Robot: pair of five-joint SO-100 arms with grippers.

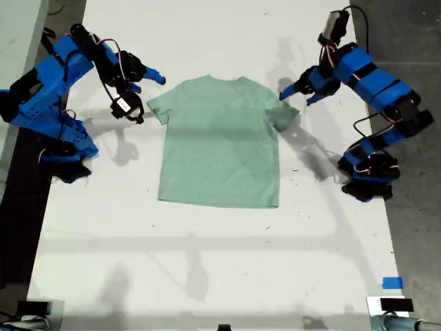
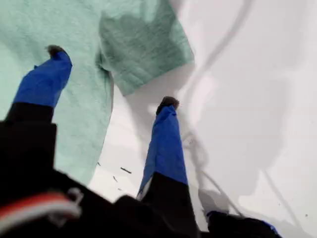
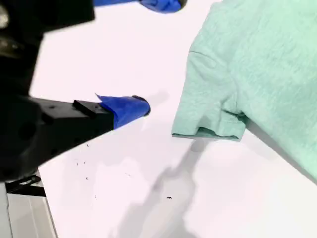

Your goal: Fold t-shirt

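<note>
Mint-green cloth fills the middle of the white surface (image 1: 207, 276): the t-shirt (image 1: 220, 141) lies spread flat, collar toward the far edge in the exterior view, both short sleeves out to the sides, hem nearest the camera.

My first end effector (image 1: 296, 93) hangs at the exterior view's right, over the sleeve on that side. In the first wrist view its two blue fingers (image 2: 166, 144) stand wide apart, one above the shirt body near the armpit, the other above bare surface just past the sleeve hem; it (image 2: 111, 77) holds nothing. The tips do not touch the cloth.

My second end effector (image 1: 141, 79) sits at the exterior view's left, close to the other sleeve but apart from it. In the second wrist view its jaws gape open and empty (image 3: 153, 54), one blue fingertip (image 3: 131, 108) over bare surface just beside the sleeve edge, which is slightly rumpled at its hem.

A small piece of blue tape (image 1: 392, 283) lies on the surface near the exterior view's lower right corner.
</note>
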